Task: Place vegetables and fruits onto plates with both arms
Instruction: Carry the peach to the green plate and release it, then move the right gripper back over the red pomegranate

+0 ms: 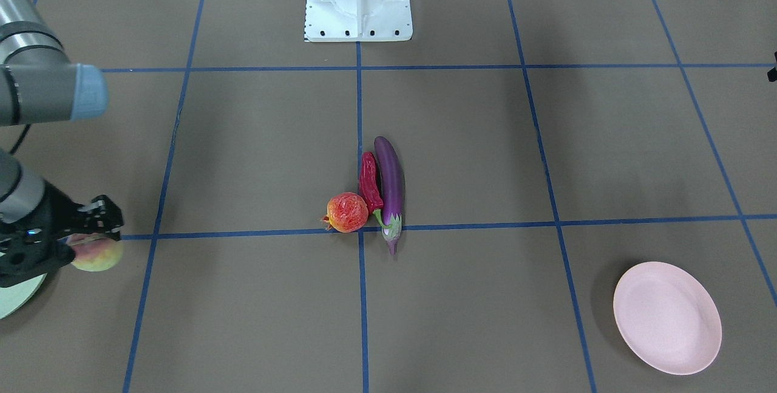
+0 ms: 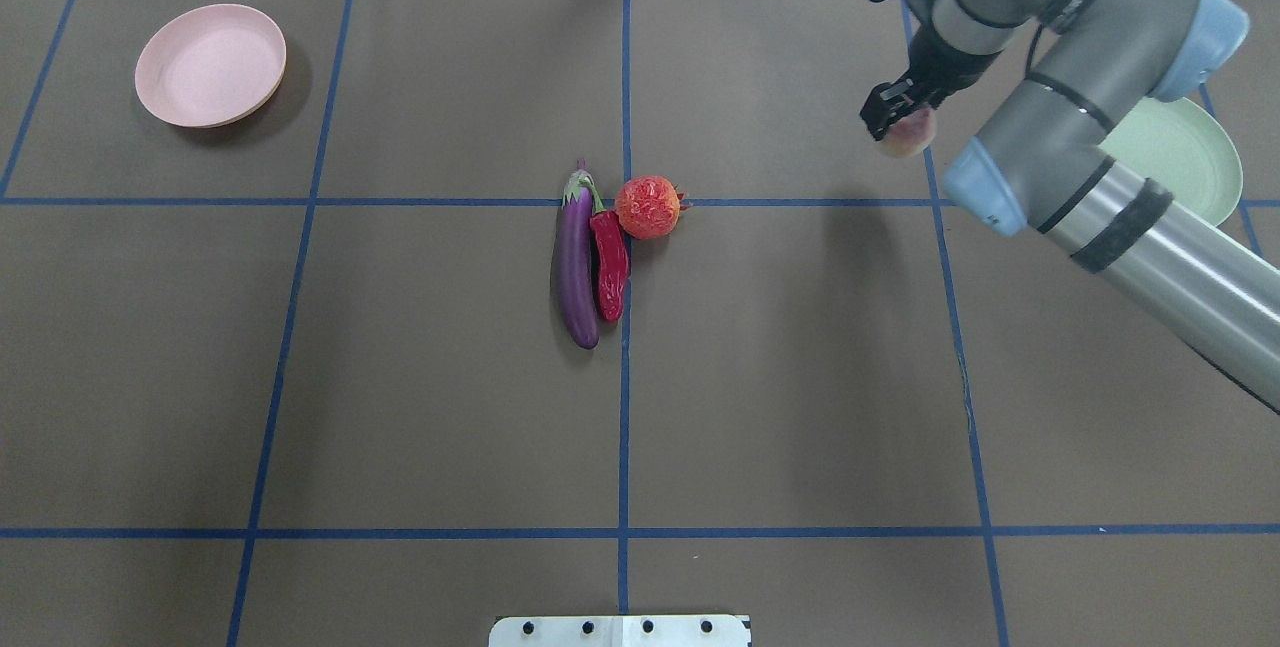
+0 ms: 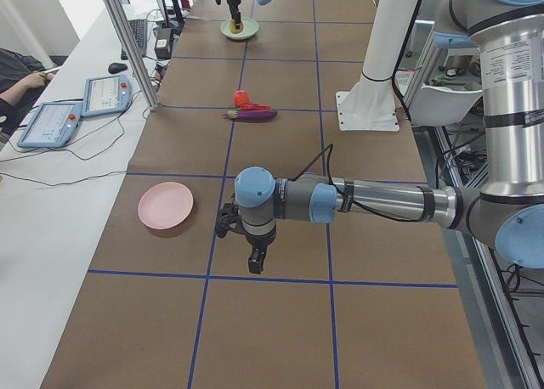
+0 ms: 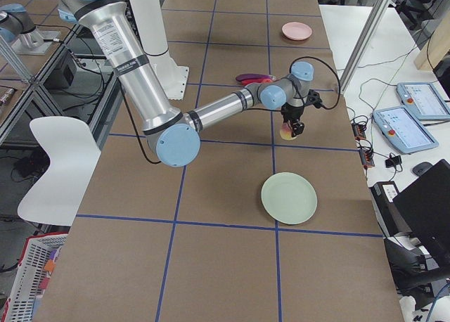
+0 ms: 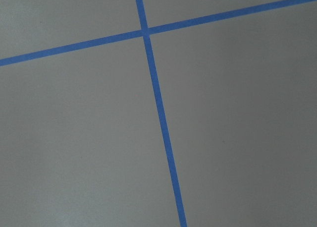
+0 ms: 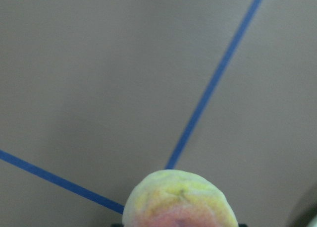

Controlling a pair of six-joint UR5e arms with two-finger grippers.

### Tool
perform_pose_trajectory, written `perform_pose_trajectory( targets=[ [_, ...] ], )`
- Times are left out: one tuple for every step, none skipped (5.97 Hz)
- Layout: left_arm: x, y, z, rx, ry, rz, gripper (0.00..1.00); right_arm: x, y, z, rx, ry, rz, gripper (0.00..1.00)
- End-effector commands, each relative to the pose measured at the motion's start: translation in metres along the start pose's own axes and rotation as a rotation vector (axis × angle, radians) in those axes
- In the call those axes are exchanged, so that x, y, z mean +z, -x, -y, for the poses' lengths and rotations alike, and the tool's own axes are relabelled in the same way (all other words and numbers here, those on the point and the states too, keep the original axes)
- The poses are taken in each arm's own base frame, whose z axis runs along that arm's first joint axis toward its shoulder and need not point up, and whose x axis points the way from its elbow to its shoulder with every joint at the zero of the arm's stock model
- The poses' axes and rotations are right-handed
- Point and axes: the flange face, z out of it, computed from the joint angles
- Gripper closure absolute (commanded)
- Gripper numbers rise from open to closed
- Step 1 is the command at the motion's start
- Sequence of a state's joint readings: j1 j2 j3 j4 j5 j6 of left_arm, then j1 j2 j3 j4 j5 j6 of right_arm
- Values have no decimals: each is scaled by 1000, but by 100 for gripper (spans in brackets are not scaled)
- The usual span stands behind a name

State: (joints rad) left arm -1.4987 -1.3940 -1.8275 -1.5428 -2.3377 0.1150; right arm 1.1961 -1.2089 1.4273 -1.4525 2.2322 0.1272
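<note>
1. Beside the mint green plate (image 2: 1190, 162), on its table-centre side and not yet over its rim, the right gripper (image 2: 897, 122) hangs above the table. Its fingers are closed on the peach (image 2: 908, 135), which is lifted clear of the surface.
2. The step in hand looks like carrying the first fruit to that plate; neither plate holds anything yet.
3. The next move probably calls for shifting the peach sideways over the green plate's middle, lowering it close, then opening. Being round, it may roll off if let go high or near the rim.
4. Well apart from the green plate, at the table's centre, the pomegranate (image 2: 648, 207), chili pepper (image 2: 610, 265) and eggplant (image 2: 576, 267) lie huddled together, the chili in the middle. The pink plate (image 2: 210, 64) sits at the opposite end.
5. The left gripper (image 3: 253, 260) shows only in a side view, far from the green plate, over the table near the pink one. Whether it is open cannot be told.
6. No brand, label or writing can be read.
</note>
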Motion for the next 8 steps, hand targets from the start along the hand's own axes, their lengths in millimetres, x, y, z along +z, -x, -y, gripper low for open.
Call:
perform_pose_trajectory(
  targets=[
    [0, 0, 0, 1, -1, 0, 0, 37, -73, -41, -46, 41, 3, 77],
    [-1, -1, 0, 1, -3, 0, 0, 55, -89, -52, -71, 1, 5, 1],
    [-1, -1, 0, 1, -3, 0, 0, 55, -87, -53, -72, -7, 21, 0],
    [-2, -1, 1, 3, -3, 0, 0, 36, -73, -42, -63, -44, 51, 0],
    [-2, -1, 1, 3, -3, 0, 0, -5, -37, -21, -31, -116, 66, 0],
    [-2, -1, 1, 3, -3, 0, 0, -43, 15, 8, -41, -189, 91, 1],
    [-2, -1, 1, 3, -3, 0, 0, -51, 86, 34, -113, -221, 128, 1],
    [-2, -1, 1, 3, -3, 0, 0, -55, 179, 65, -156, -226, 193, 1]
  ],
)
